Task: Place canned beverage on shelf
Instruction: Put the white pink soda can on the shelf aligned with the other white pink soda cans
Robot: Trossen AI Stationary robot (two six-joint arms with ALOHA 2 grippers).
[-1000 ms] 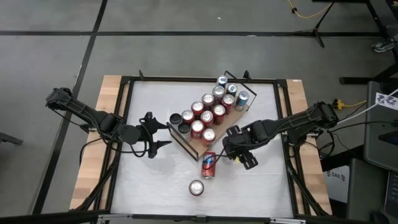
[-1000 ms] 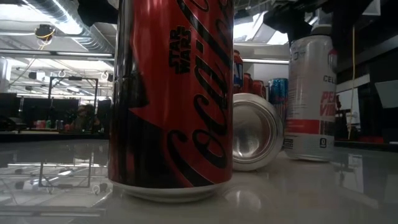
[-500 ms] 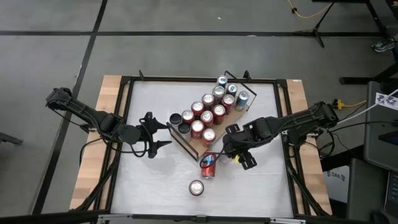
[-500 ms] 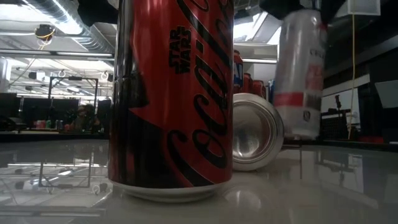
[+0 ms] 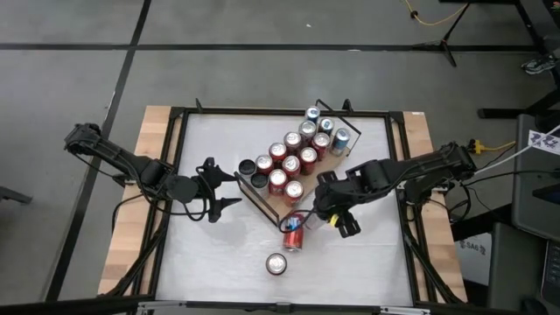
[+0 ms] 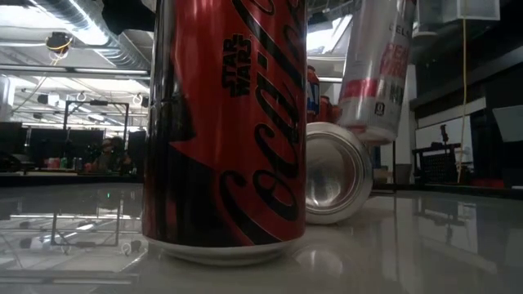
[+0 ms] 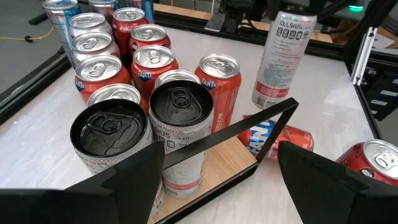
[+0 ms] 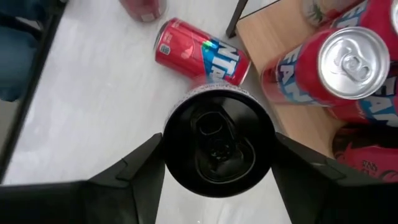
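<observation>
can point(image 7: 278, 59): rigid, slick; you are gripping it up high, so it is tilting.
right gripper point(image 8: 217, 146): clamping the can.
left gripper point(image 5: 223, 190): hanging apart, waiting.

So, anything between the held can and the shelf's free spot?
No. The right pincer holds the white can lifted; the black end rail of the shelf stands at the far end of its bare wood, and a red can lies on its side beside it.

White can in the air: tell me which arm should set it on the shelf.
Right. Its tool already holds the white can lifted beside the shelf. The left tool waits open at the shelf's other side, holding nothing.
</observation>
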